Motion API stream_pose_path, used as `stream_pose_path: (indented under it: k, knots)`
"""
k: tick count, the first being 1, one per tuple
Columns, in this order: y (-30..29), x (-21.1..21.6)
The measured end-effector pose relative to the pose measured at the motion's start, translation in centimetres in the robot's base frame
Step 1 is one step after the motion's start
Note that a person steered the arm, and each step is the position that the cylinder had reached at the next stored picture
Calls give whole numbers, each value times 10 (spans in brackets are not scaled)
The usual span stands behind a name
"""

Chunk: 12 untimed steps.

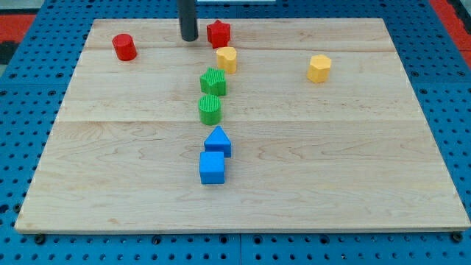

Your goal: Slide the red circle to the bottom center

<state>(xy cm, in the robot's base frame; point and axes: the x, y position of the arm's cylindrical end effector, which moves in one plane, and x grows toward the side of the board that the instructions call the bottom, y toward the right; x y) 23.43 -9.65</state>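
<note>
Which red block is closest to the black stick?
The red star-shaped block, just to the view's right of my tip. The red round block sits farther off on the view's left.

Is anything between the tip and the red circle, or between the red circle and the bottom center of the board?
No to both. My tip is to the view's right of the red circle with bare board between them. From the circle toward the bottom center, the path runs left of the blue cube, which sits nearest the goal.
</note>
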Motion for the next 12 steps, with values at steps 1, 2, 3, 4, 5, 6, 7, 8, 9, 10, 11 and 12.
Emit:
stream_pose_path:
  k: [1, 2, 3, 4, 5, 6, 7, 8, 9, 10, 11, 12]
  knots:
    - [40, 0]
    - [34, 1]
    - [-23, -8]
    - [-96, -15]
    - [-99, 47]
    - [-89, 117]
    - [-114, 91]
    - [-154, 67]
    - [-165, 100]
    - [-111, 164]
    - [-108, 169]
    - [-97, 149]
